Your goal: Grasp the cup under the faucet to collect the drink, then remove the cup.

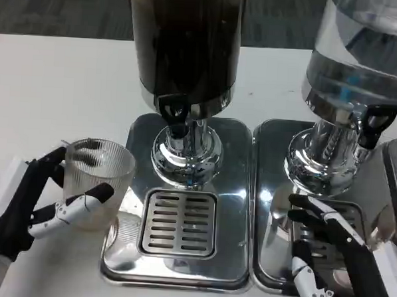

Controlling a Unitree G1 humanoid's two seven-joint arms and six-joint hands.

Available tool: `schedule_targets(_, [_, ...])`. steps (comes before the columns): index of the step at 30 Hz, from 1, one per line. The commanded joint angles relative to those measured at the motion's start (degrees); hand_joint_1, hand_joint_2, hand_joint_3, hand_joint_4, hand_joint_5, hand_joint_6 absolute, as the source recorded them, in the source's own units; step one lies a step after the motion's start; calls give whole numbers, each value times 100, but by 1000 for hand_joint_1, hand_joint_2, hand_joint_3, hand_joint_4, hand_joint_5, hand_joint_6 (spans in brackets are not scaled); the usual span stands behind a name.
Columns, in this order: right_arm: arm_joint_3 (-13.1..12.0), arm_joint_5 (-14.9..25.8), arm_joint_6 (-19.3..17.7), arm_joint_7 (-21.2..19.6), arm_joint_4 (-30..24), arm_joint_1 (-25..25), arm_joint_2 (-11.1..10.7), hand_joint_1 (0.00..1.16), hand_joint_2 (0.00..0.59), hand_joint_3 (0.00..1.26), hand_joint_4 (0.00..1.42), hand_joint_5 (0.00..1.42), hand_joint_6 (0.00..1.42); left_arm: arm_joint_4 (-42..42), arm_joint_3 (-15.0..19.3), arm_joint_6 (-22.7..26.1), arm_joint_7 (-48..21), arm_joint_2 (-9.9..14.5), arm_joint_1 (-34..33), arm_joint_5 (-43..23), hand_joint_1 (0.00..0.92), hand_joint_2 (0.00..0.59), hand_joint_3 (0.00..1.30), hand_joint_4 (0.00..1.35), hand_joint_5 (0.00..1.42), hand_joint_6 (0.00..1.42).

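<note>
Left hand (29, 203) grips the ribbed clear cup (97, 180) above the white bench (55, 94), beside the dark drink dispenser's tray (129, 255).

The cup is held upright over the near left part of the bench, just left of the steel drip tray and not under the black faucet (174, 112), which hangs above the tray's slotted grate (180, 222). The left hand's fingers (82, 205) are clamped around the cup's wall, one at the front and another behind near the rim. The right hand (333, 252) rests over the second tray (269, 192), below the clear water dispenser (356, 70), its fingers apart and holding nothing.
</note>
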Motion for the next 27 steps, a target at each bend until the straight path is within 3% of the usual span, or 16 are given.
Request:
schedule_targets(1, [-49, 55, -11, 50, -125, 59, -28, 548, 517, 240, 301, 251, 266, -152, -23, -159, 37, -135, -65, 34, 192, 234, 385, 469, 685, 709])
schedule_targets(27, [-31, -24, -61, -61, -228, 306, 111, 548, 521, 241, 308, 251, 266, 227, -480, 72, -105, -750, -669, 312, 178, 237, 389, 478, 686, 713])
